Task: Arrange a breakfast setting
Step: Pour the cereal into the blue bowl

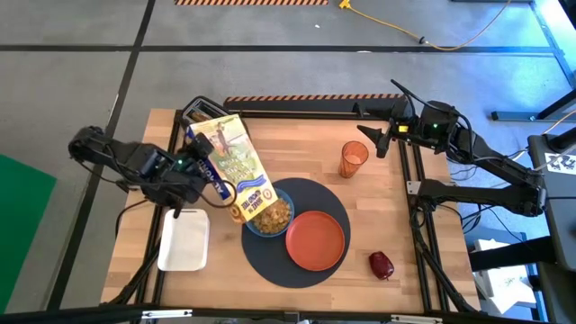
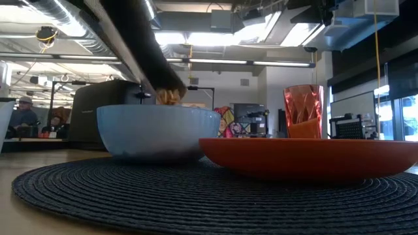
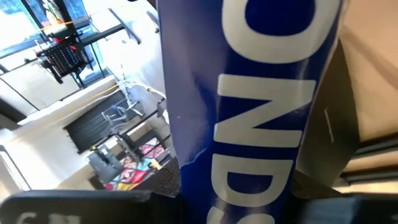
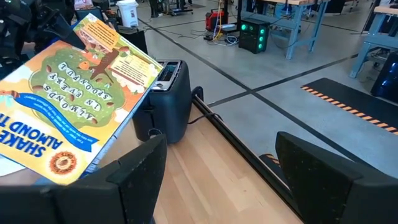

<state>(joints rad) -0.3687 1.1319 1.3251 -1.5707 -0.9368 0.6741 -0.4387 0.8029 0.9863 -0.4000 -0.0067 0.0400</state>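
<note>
My left gripper (image 1: 203, 180) is shut on a yellow-and-blue cereal box (image 1: 232, 166), which is tilted with its lower end over the blue bowl (image 1: 270, 216). Cereal (image 2: 168, 96) lies in the bowl. The bowl and the orange plate (image 1: 316, 239) rest on the round dark-grey mat (image 1: 270, 263). The translucent orange cup (image 1: 353, 158) stands on the table behind the mat. The dark-red fruit (image 1: 381, 265) lies to the right of the mat. My right gripper (image 1: 378, 137) is open and empty at the far right, beside the cup. No toast slice shows. My left gripper holds the cereal box by its narrow blue side (image 3: 261, 112), coming slanted down from the table's left. A dark finger (image 3: 339, 124) lies against the box's face beside that edge. The box is lifted clear and slants down, its lower end (image 1: 256, 205) over the bowl.
A black toaster (image 1: 205, 112) stands at the table's far left corner and also shows in the right wrist view (image 4: 168, 93). A white rectangular tray (image 1: 184, 241) lies at the near left. Black frame rails run along the table's far and right edges.
</note>
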